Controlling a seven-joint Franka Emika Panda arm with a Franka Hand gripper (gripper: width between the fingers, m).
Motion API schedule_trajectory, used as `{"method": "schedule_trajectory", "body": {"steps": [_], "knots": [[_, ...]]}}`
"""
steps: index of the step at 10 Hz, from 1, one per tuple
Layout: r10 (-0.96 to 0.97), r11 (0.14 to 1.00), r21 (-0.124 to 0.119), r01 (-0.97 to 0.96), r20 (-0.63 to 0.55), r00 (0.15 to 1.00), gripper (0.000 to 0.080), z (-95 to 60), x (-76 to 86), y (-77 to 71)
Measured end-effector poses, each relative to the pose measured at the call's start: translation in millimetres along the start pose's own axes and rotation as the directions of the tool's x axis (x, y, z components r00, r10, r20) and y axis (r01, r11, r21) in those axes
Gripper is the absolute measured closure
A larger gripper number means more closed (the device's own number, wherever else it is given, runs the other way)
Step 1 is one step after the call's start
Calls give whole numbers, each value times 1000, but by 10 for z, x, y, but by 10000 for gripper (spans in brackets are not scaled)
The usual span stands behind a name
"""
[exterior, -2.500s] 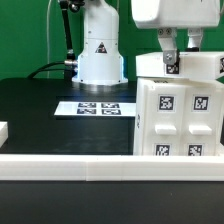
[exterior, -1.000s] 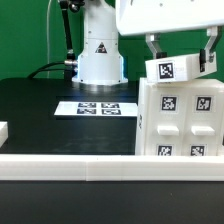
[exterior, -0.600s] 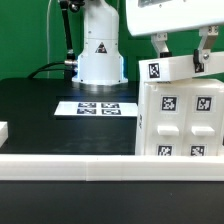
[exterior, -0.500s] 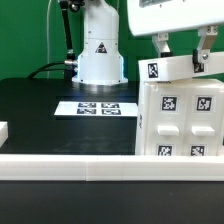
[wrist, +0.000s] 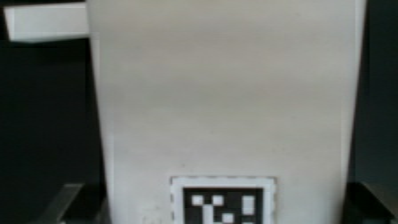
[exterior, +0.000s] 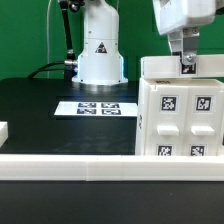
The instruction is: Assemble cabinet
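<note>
The cabinet (exterior: 180,118), a large white box with tagged drawer fronts, stands at the exterior view's right. A white top panel (exterior: 163,66) lies flat on it. My gripper (exterior: 187,64) is down on that panel from above, with a small tag showing between the fingers. In the wrist view the long white panel (wrist: 222,100) fills the picture, its tag (wrist: 226,202) near my gripper (wrist: 222,208). The dark fingers (wrist: 68,203) stand at both long edges of the panel, closed on it.
The robot's white base (exterior: 100,50) stands at the back. The marker board (exterior: 98,108) lies on the black table (exterior: 50,110). A white rail (exterior: 70,163) runs along the front. A small white block (exterior: 3,131) sits at the exterior view's left edge.
The panel was held askew on the cabinet's top; it has since turned and now lies in line with the cabinet. The gripper has turned with it.
</note>
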State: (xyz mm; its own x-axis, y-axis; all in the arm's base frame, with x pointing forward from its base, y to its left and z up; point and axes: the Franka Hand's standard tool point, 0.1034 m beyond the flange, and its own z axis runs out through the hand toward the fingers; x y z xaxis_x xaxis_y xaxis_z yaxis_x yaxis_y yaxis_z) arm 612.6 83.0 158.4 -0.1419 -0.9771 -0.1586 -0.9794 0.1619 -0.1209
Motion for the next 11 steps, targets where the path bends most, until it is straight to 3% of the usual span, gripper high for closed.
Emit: {"method": "schedule_trajectory", "body": {"steps": [3,7,9,11], "knots": [[284,959,-2,-284,13,959,245,2,-6,-4],[368,930,-8,-368,39,929,245,2,-6,-15],[327,945,-14,-327,59,943,58,17,-67,4],[317,948,-9,-317,68,946,13,-28,-88,-11]]}}
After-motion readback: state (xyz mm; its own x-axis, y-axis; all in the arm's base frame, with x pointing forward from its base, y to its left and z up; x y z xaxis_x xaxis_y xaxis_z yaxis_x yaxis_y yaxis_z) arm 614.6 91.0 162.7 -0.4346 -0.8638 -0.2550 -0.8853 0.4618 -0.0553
